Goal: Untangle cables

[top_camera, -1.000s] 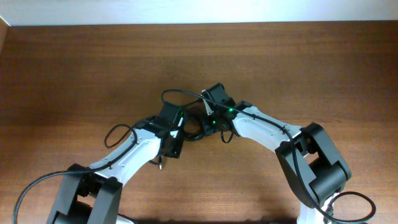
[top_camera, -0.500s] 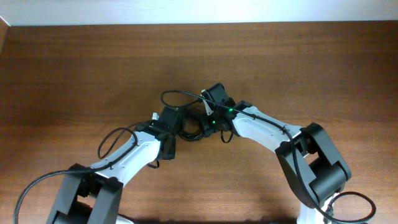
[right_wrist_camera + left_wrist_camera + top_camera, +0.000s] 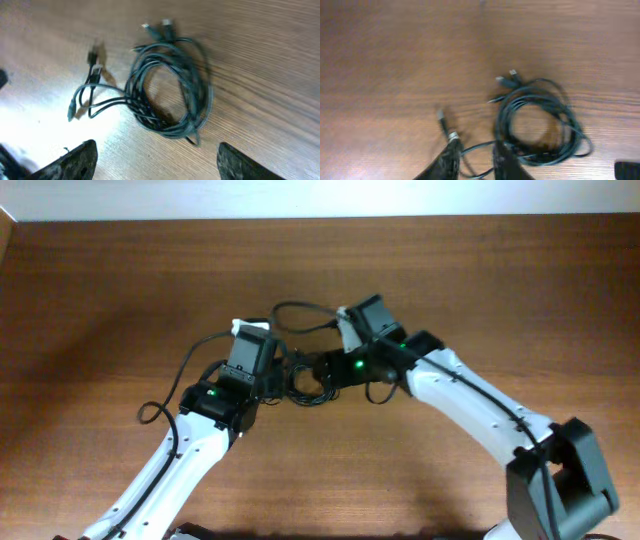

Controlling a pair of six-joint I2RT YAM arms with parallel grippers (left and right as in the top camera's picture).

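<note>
The cables (image 3: pixel 305 385) lie in a small tangled black coil on the wooden table (image 3: pixel 120 290), between my two grippers. In the left wrist view the coil (image 3: pixel 540 122) sits ahead and to the right, with grey plug ends (image 3: pixel 506 79) at its top. My left gripper (image 3: pixel 476 152) stands narrowly open, and thin strands from the coil cross the gap between its fingertips. A silver-collared plug (image 3: pixel 452 135) lies at its left fingertip. My right gripper (image 3: pixel 157 160) is wide open just short of the coil (image 3: pixel 170 90), with nothing between its fingers.
Loose cable ends (image 3: pixel 82 95) trail off the coil's left side. Thicker black arm cables loop above the grippers (image 3: pixel 295 310) and beside the left arm (image 3: pixel 165 400). A pale wall strip (image 3: pixel 320 198) bounds the table's far edge.
Both arms have shifted: the left wrist moved up and forward, the right arm rose. The right jaws have spread wider. The left jaws widened, then narrowed again.
</note>
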